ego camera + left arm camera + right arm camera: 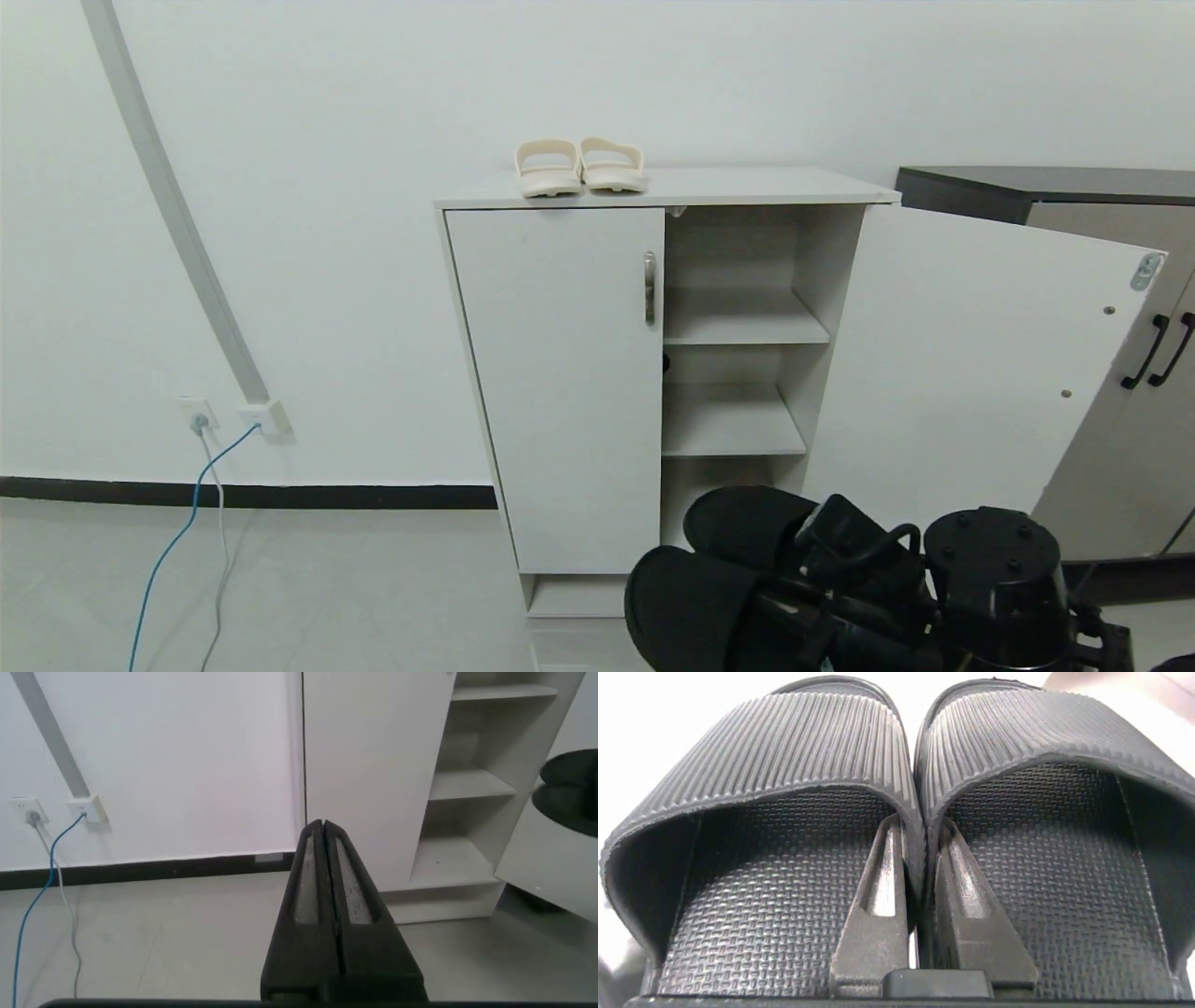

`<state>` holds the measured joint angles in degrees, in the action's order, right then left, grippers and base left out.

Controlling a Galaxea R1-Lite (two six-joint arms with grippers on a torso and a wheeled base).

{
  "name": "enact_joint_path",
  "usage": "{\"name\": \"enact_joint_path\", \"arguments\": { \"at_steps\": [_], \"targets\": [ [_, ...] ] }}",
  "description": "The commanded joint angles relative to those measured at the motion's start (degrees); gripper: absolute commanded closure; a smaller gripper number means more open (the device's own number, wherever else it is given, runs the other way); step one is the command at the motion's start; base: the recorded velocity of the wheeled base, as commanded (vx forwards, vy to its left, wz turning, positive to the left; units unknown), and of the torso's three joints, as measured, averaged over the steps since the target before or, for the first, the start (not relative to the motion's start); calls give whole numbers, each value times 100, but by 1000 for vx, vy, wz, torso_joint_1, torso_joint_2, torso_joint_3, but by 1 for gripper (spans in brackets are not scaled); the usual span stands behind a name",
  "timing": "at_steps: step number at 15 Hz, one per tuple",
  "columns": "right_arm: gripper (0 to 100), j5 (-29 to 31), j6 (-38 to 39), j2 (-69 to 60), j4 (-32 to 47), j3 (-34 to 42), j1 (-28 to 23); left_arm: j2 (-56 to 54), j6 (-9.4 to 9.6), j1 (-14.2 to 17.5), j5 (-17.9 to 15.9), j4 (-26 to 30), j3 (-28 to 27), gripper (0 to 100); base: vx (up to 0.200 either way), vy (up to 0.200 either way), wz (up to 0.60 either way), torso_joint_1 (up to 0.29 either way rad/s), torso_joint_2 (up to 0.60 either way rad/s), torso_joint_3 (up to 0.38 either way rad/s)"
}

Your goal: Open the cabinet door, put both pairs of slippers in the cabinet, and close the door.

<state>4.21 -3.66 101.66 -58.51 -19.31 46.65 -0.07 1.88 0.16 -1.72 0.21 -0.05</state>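
Observation:
A white cabinet point(560, 392) stands against the wall with its right door point(962, 373) swung open, showing bare shelves point(738, 322). Its left door is closed. A cream pair of slippers point(579, 168) rests on the cabinet top. My right gripper point(920, 849) is shut on the black pair of slippers point(719, 579), its fingers point(878, 915) inside the two straps, pinching the inner sides together. The black pair hangs low in front of the open compartment. My left gripper point(323, 826) is shut with nothing in it, held out over the floor left of the cabinet point(374, 775).
A dark-topped grey cupboard point(1120, 373) with black handles stands right of the open door. Wall sockets point(233, 415) with a blue and a white cable running to the floor are at the left. Grey tiled floor point(280, 579) lies open in front.

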Motion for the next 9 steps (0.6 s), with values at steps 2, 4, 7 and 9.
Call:
{"name": "enact_joint_path", "arguments": {
  "at_steps": [2, 4, 7, 9],
  "targets": [
    [100, 977, 805, 961, -503, -583, 459, 16, -12, 2, 5, -3, -4, 100, 0, 0, 0, 0, 0, 0],
    [100, 1583, 1051, 1453, -503, -1119, 476, 16, -21, 2, 5, 6, 5, 100, 0, 0, 0, 0, 0, 0],
    [100, 2946, 1447, 2139, -274, -2094, 485, 16, -21, 2, 5, 6, -4, 100, 0, 0, 0, 0, 0, 0],
    [100, 3543, 1587, 2411, -20, -2587, 380, 7, -21, 2, 5, 6, -4, 100, 0, 0, 0, 0, 0, 0]
  ]
}}
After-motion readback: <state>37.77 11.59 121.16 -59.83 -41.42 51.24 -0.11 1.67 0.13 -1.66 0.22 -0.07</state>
